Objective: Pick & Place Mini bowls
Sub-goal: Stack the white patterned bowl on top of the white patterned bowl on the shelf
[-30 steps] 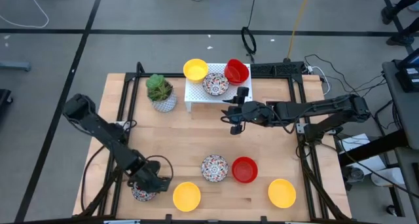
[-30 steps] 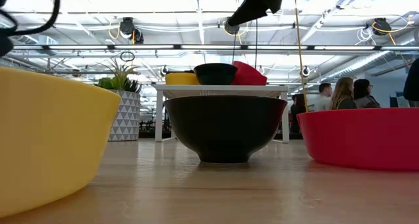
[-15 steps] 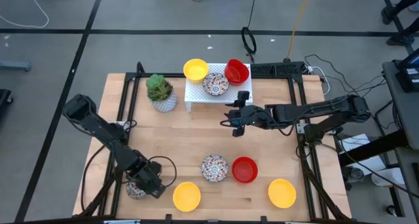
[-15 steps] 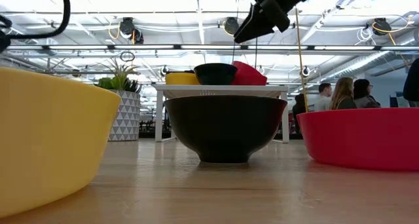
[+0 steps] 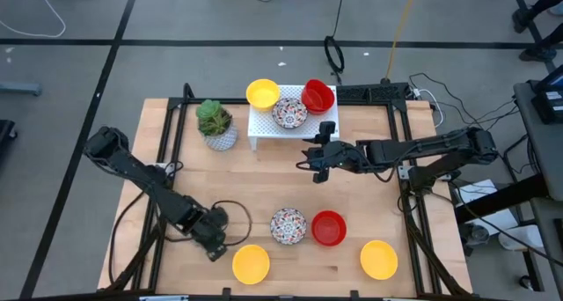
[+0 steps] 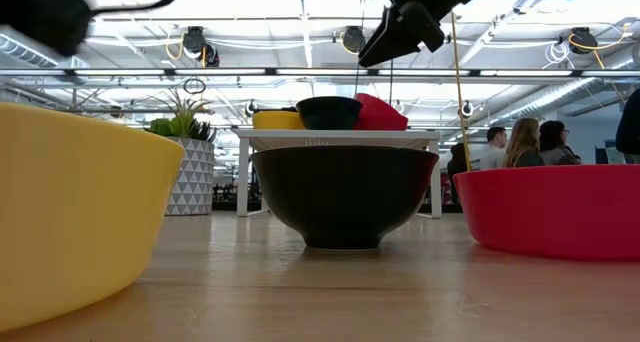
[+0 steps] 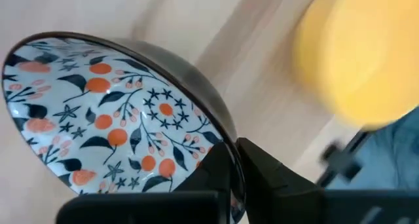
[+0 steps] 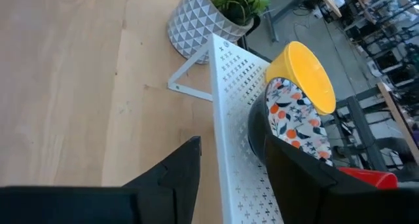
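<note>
A white mini bowl with an orange-and-dark pattern (image 7: 111, 112) is tipped in my left gripper (image 7: 237, 160), which is shut on it above the table's near left part (image 5: 209, 235); in the high view the gripper hides the bowl. My right gripper (image 5: 317, 160) hangs open in front of the white rack (image 5: 264, 129), holding nothing. On the rack stand a yellow bowl (image 5: 263, 93), a patterned bowl (image 5: 289, 113) and a red bowl (image 5: 318, 96). On the table's near side rest a patterned bowl (image 5: 288, 225), a red bowl (image 5: 329, 228) and two yellow bowls (image 5: 251, 263) (image 5: 379, 259). My left gripper pinches the patterned bowl's rim (image 7: 219, 129), one finger (image 7: 209, 181) inside the bowl and the other (image 7: 278, 181) on its dark outer wall. The bowl is tilted in the hold, its patterned inside facing the wrist camera, and looks lifted off the wood.
A green plant in a white patterned pot (image 5: 215, 125) stands left of the rack. Cables loop on the wood by my left arm (image 5: 230, 215). Bare wood lies between the rack and the near row of bowls (image 5: 264, 182). People stand in the room beyond the table (image 6: 525, 142).
My left gripper has shut on the rim of the patterned bowl at the near left corner. It has then risen and gone toward the table's far edge, taking the bowl off the wood where it stood.
</note>
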